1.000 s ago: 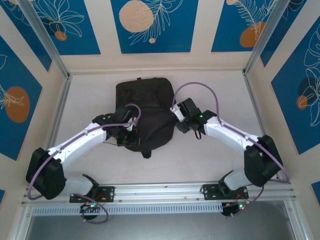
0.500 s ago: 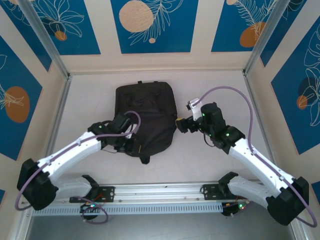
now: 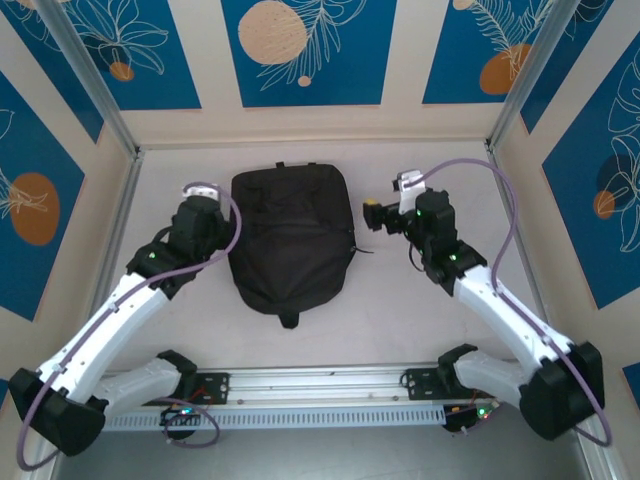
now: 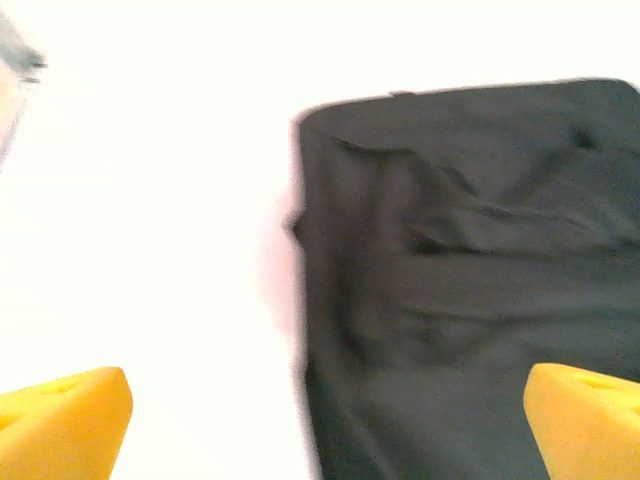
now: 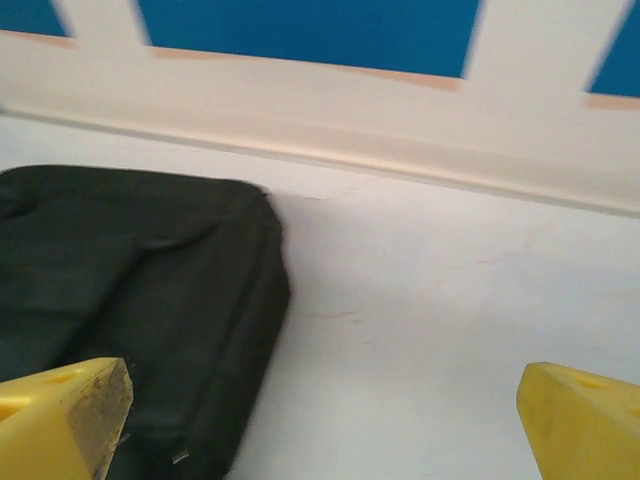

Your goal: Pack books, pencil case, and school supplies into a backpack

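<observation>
A: While the bag point(image 3: 290, 240) lies flat mid-frame, is anything gripped?
B: No. Left gripper point(image 4: 325, 420) sits left of it, right gripper point(image 5: 320, 420) right of it, both spread wide and empty.

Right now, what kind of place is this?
Probably a robot test booth: the left arm and right arm are bolted to a metal rail, and blue flower-print panels box in a white table holding a backpack.
</observation>
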### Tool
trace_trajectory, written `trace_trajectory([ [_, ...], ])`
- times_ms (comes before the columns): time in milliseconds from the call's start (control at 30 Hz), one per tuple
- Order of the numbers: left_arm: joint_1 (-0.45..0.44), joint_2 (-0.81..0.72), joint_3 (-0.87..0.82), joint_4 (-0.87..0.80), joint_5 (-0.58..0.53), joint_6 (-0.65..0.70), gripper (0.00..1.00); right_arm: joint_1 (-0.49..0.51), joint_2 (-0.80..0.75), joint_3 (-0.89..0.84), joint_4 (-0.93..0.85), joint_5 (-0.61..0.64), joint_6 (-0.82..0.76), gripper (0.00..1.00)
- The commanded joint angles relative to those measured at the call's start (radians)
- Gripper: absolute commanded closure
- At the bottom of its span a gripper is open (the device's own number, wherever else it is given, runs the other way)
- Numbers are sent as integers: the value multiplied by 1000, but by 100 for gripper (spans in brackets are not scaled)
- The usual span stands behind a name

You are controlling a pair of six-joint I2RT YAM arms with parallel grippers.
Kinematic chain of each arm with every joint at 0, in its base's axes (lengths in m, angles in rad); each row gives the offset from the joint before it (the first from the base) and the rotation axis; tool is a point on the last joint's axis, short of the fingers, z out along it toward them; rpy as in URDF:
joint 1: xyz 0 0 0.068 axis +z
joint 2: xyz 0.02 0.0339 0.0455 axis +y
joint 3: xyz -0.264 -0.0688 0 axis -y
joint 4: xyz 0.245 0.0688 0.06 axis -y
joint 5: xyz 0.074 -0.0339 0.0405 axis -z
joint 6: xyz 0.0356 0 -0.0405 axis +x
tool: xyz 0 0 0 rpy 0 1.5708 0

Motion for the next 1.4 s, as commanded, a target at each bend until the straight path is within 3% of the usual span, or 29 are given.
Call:
trace_trajectory([
  [0, 118, 14, -127, 283, -84, 170, 0, -110, 64, -3, 112, 13, 47, 1],
  [100, 200, 110, -139, 292, -149, 204, 0, -270, 88, -110, 226, -160, 124, 1],
  [167, 275, 178, -157, 305, -145, 208, 0, -355, 82, -212, 352, -293, 34, 1],
  [267, 392, 222, -260, 406, 103, 218, 0, -382, 71, -365, 501, -275, -50, 1],
  [333, 435, 247, -349, 512, 175, 171, 0, -393, 94, -420, 534, -293, -49, 1],
  [433, 448, 271, -479, 754, 245, 151, 0, -397, 161, -485, 689, -341, -31, 1],
  [500, 451, 297, -495, 836, 248, 161, 0, -396, 170, -501, 736, -379, -29, 1],
  [600, 458, 353, -543, 1085, 350, 179, 0, -406, 227, -509, 817, -398, 10, 1],
  [733, 457, 454, -471, 1104, 482, 298, 0, -416, 490, -634, 1350, -377, 50, 1],
  [800, 452, 497, -489, 1180, 525, 326, 0, -418, 386, -573, 1077, -385, 34, 1],
  [833, 422, 513, -491, 1200, 485, 353, 0, -419, 388, -507, 958, -411, 25, 1],
  [933, 402, 525, -517, 1251, 432, 349, 0, -424, 406, -398, 776, -496, -3, 1],
  [1000, 405, 543, -545, 1320, 443, 355, 0, -429, 423, -407, 829, -476, 21, 1],
  [1267, 400, 538, -552, 1326, 437, 361, 0, -419, 411, -407, 810, -454, 9, 1],
  [1300, 396, 536, -556, 1332, 437, 365, 0, -411, 408, -428, 849, -458, -3, 1],
  [1367, 376, 523, -601, 1400, 464, 399, 0, -365, 392, -572, 1091, -403, -46, 1],
])
